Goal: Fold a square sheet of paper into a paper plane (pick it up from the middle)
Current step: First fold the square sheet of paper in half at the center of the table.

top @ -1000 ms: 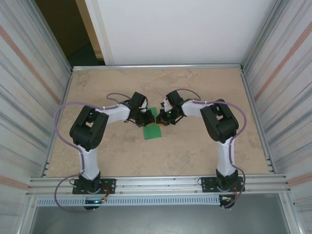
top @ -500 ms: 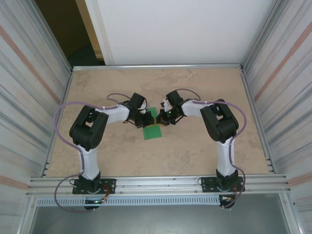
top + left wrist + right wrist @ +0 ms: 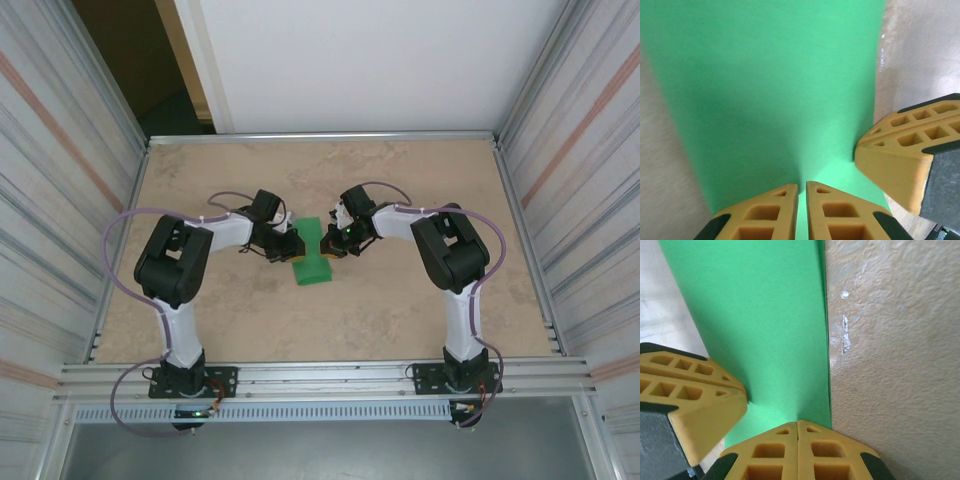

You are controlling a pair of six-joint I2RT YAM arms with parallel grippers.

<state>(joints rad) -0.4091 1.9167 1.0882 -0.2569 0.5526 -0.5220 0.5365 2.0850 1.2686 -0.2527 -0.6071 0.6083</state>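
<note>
The square sheet of paper (image 3: 312,264) lies folded into a narrow bright green rectangle at the table's middle. My left gripper (image 3: 293,246) sits midway along its left edge and my right gripper (image 3: 327,243) midway along its right edge, tips facing each other. In the left wrist view the paper (image 3: 770,90) spreads ahead of my left gripper (image 3: 802,186), whose jaws stand a thin slit apart with their tips on the sheet. In the right wrist view my right gripper (image 3: 798,422) is shut, tips on the paper (image 3: 765,320) by its right edge. The right gripper most likely pinches the paper.
The tan table (image 3: 420,300) is ringed by a metal frame with corrugated side walls. A rail (image 3: 320,378) holding both arm bases runs along the near edge. Open tabletop lies around the paper on every side.
My left gripper has slid to the left, uncovering more of the paper's middle. The right gripper and the paper have stayed where they were.
</note>
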